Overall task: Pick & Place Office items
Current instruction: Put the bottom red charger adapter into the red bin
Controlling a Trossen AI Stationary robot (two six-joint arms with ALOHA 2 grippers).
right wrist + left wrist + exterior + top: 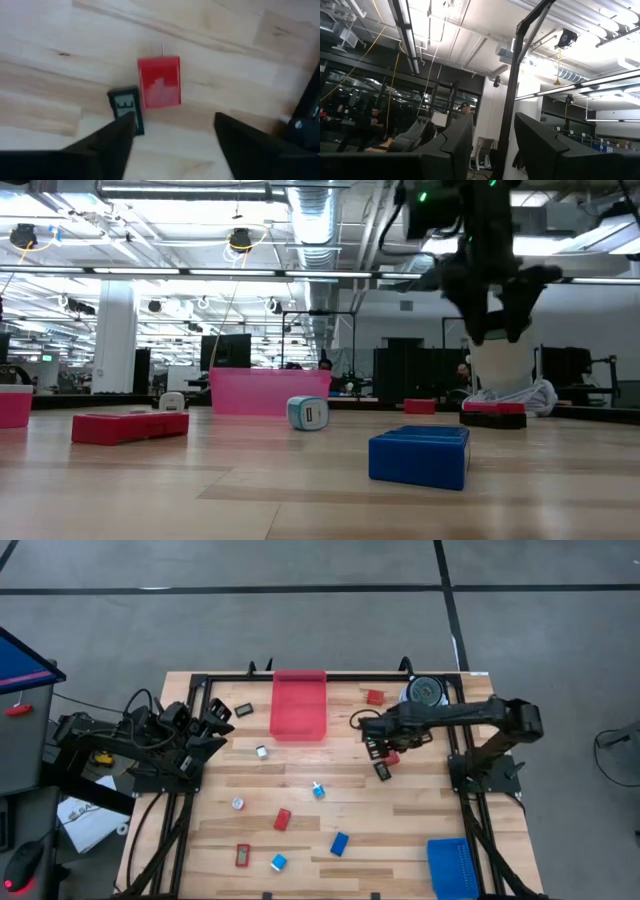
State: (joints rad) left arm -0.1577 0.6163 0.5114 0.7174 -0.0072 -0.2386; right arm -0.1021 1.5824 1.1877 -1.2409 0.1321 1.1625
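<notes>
My right gripper (383, 743) hangs open above the table, right of the middle, fingers pointing down. In the right wrist view (172, 137) a red block with two metal prongs (159, 82) lies flat on the wood below it, with a flat black rectangle (126, 109) touching its side. In the low view the gripper (497, 320) is clear above that red block (493, 409). Other small pieces are scattered: a red block (283, 819), a blue block (339, 844), pale cubes (318, 790). My left gripper (492, 145) waits open at the left edge, pointing up into the room.
A red tray (299, 705) sits at the far edge and a blue tray (452, 867) at the near right corner. A round grey-and-white disc (424, 691) stands far right, near another red block (375, 696). A black frame borders the table.
</notes>
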